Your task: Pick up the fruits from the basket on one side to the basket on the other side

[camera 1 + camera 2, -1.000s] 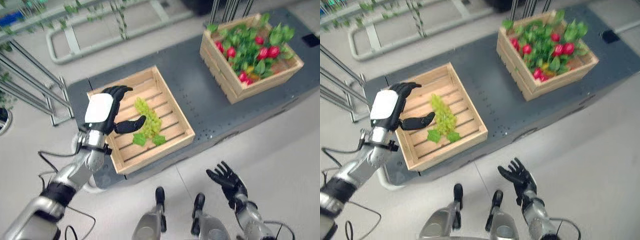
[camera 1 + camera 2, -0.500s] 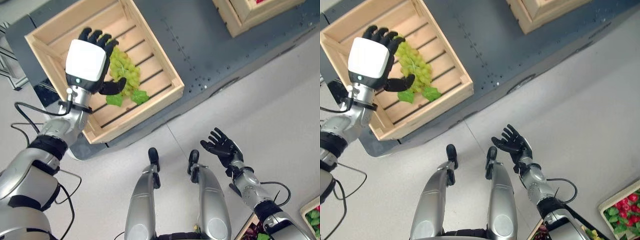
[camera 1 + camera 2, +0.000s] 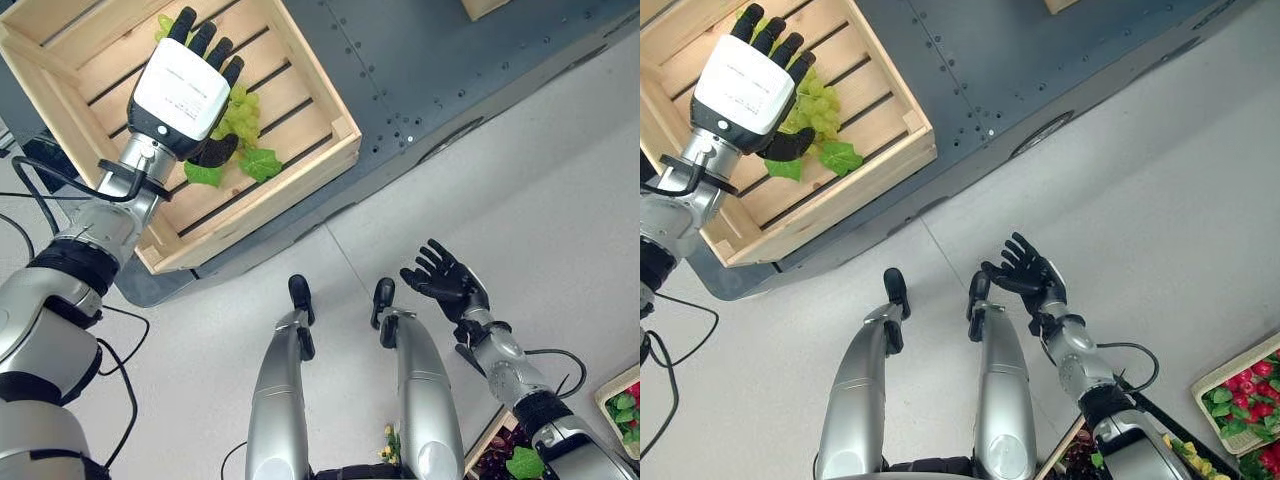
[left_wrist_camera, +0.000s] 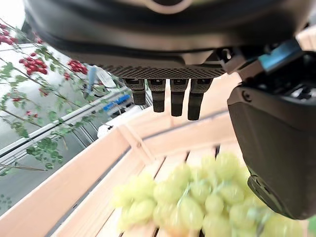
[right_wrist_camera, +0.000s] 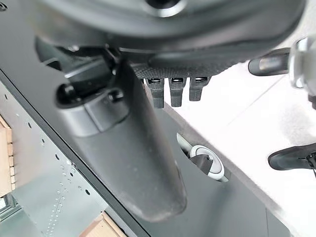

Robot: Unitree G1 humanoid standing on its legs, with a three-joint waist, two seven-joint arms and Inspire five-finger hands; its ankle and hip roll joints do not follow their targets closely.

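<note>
A bunch of green grapes (image 3: 238,112) with leaves lies on the slats of a pale wooden crate (image 3: 300,185). My left hand (image 3: 180,90) hovers palm-down right over the bunch, fingers straight and thumb reaching down beside it. In the left wrist view the grapes (image 4: 197,202) lie just under the fingers (image 4: 168,96), with the thumb (image 4: 276,148) alongside and nothing gripped. My right hand (image 3: 445,282) hangs open low at the right, over the floor and away from the crate.
The crate rests on a dark grey platform (image 3: 420,60) whose edge runs diagonally. A corner of a second wooden crate (image 3: 480,8) peeks in at the top. A tray of red fruit and leaves (image 3: 1240,400) lies on the floor at the lower right.
The camera has tipped downward, so the far crate has mostly left the picture. My left hand has moved from the crate's side to above the grapes. The right hand stays open.
</note>
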